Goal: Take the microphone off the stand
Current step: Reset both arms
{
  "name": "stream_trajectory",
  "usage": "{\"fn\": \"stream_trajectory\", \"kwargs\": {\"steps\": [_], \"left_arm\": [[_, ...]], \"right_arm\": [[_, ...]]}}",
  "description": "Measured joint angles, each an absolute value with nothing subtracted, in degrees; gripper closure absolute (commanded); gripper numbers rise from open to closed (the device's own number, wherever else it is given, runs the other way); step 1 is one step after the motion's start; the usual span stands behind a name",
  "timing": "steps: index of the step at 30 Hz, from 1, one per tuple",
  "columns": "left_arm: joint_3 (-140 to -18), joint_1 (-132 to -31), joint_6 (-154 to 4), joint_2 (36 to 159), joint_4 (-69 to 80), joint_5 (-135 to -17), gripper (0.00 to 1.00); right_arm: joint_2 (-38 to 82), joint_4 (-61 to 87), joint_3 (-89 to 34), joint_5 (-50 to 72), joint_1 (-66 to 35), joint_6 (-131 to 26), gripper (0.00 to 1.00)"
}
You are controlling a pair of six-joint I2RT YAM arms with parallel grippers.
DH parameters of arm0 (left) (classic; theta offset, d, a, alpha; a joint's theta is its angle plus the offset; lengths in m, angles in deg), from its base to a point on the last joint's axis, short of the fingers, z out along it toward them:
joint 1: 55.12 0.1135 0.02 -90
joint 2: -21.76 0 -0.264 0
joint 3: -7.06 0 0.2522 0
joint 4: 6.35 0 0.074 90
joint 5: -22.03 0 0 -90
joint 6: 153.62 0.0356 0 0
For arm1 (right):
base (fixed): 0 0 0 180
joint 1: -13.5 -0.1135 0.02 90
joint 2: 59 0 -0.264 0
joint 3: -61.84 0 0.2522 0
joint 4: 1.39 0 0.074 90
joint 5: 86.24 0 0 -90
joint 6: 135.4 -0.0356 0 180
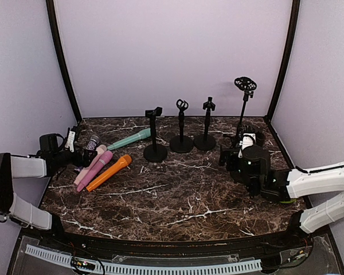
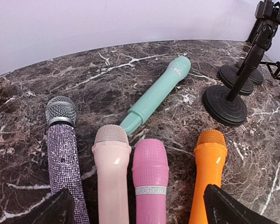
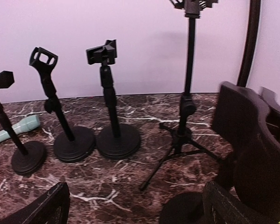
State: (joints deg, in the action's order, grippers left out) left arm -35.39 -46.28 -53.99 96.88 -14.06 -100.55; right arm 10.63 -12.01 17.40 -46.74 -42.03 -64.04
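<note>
Sequined microphone (image 2: 63,163), glossy pink microphone (image 2: 150,182), disc-based stand (image 2: 226,105), veined marble table (image 2: 28,98).

Orange microphone (image 2: 210,172) handle cut off, tripod stand (image 3: 190,56) head apparently cropped

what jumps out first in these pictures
Five bright microphones lie flat at the left of the marble table: glittery purple, pale pink, magenta and orange side by side, a teal one angled beyond them. Toward the back stand three round-based stands and, at right, a taller tripod stand, all with empty clips.
</note>
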Motion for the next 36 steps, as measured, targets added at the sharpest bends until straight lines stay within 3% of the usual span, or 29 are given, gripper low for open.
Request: {"fn": "stream_trajectory", "kwargs": {"steps": [11,21,36], "left_arm": [[-30.4,-46.3,-55.7,105.9,-35.9,-97.1,0.01],[-26.6,-46.3,-59.3,109.7,-50.9,-96.3,0.01],[-22.5,-46.3,-61.7,109.9,-60.0,-91.0,0.01]], "right_arm": [[5.2,-18.6,27.0,-53.3,-31.5,-54.1,0.00],[3.3,-31.0,33.3,-46.7,-15.4,-47.4,0.00],[19.4,-52.6,37.4,-33.1,2.8,-45.3,0.00]]}}
